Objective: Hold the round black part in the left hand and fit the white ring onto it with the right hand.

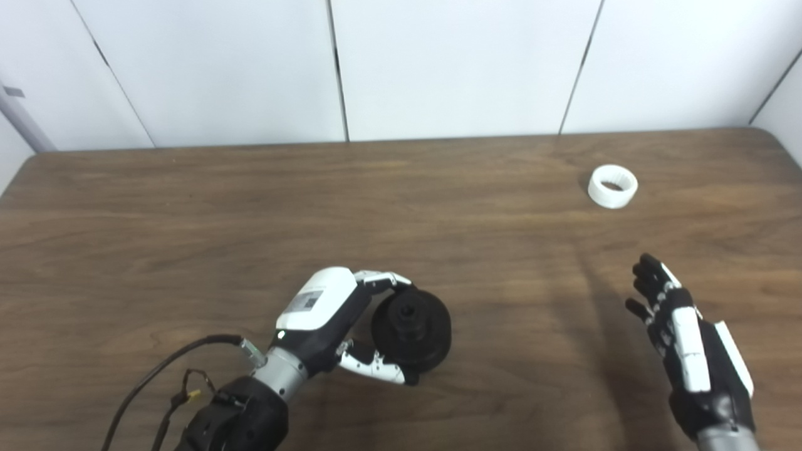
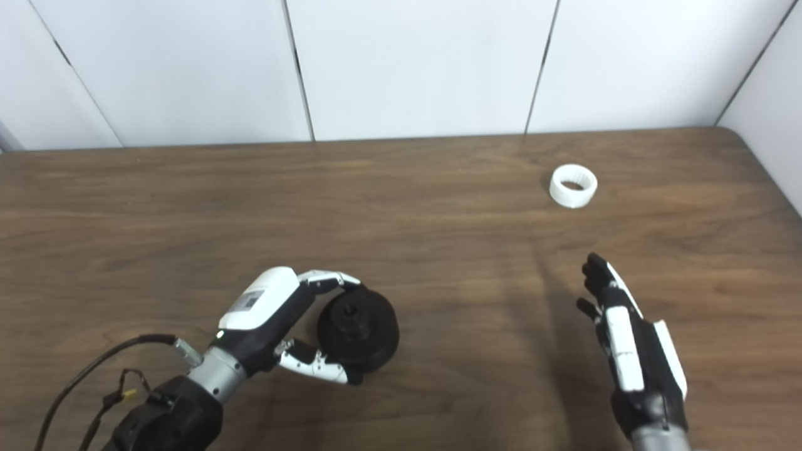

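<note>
Gripping the black part (image 1: 411,335), my left hand (image 1: 326,316) rests low on the table (image 1: 188,219). My right hand (image 1: 680,338) hovers empty, fingers spread. White ring (image 1: 613,186) sits well apart beyond it.

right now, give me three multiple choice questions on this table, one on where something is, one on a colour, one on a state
1. Where is the white ring?
A. on the black part
B. in the right hand
C. on the table, beyond the right hand

2. What colour is the round part in the left hand?
A. black
B. red
C. white

3. What state is the right hand in?
A. shut on the ring
B. open, holding nothing
C. resting on the black part

Answers:
1 C, the ring lies alone on the wooden table, far right.
2 A, the part is dark all over.
3 B, its fingers are apart and hold nothing.
</note>
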Action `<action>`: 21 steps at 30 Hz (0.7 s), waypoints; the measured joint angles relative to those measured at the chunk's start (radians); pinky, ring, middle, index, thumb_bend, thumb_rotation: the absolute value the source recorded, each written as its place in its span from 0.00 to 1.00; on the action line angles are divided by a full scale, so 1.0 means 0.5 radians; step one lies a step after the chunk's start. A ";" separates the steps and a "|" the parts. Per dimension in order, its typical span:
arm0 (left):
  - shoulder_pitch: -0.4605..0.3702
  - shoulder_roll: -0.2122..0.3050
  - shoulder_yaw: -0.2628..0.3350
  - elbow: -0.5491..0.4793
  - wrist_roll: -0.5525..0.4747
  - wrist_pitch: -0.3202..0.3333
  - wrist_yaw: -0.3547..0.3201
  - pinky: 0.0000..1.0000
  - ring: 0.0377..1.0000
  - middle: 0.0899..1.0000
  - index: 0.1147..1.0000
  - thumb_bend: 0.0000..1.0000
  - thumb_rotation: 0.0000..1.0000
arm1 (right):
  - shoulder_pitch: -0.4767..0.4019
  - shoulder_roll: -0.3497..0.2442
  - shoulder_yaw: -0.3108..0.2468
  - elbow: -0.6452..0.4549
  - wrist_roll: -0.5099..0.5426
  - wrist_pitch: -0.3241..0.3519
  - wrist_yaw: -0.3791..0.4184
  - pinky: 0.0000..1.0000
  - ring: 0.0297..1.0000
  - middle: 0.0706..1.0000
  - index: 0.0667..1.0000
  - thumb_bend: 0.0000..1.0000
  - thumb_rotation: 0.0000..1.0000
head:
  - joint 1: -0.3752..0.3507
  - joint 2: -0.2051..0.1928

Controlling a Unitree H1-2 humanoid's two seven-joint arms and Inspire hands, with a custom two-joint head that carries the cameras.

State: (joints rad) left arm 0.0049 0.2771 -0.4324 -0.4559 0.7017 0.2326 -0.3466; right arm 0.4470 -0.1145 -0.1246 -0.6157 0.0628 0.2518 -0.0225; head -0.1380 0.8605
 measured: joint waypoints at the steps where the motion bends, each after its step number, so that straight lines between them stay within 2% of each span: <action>1: 0.015 -0.005 0.001 0.007 -0.004 -0.005 -0.006 0.76 0.84 0.77 0.42 0.52 0.06 | -0.003 -0.001 0.001 -0.022 -0.002 0.009 -0.002 0.90 0.95 0.93 0.93 0.55 1.00 | 0.000 0.000; 9: 0.030 -0.017 0.002 0.046 -0.010 -0.059 -0.027 0.75 0.85 0.77 0.42 0.52 0.06 | -0.016 -0.010 0.005 -0.070 -0.033 0.079 -0.032 0.89 0.94 0.92 0.92 0.56 1.00 | 0.018 0.055; 21: 0.022 -0.011 -0.015 0.067 0.107 -0.108 -0.049 0.76 0.85 0.77 0.42 0.52 0.06 | -0.038 -0.021 0.002 -0.087 -0.066 0.140 -0.035 0.86 0.92 0.90 0.90 0.56 1.00 | 0.018 0.071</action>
State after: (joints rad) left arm 0.0161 0.2715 -0.4399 -0.4223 0.7550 0.1786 -0.3713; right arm 0.4279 -0.1248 -0.1238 -0.6591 0.0299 0.3217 -0.0401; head -0.1288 0.8958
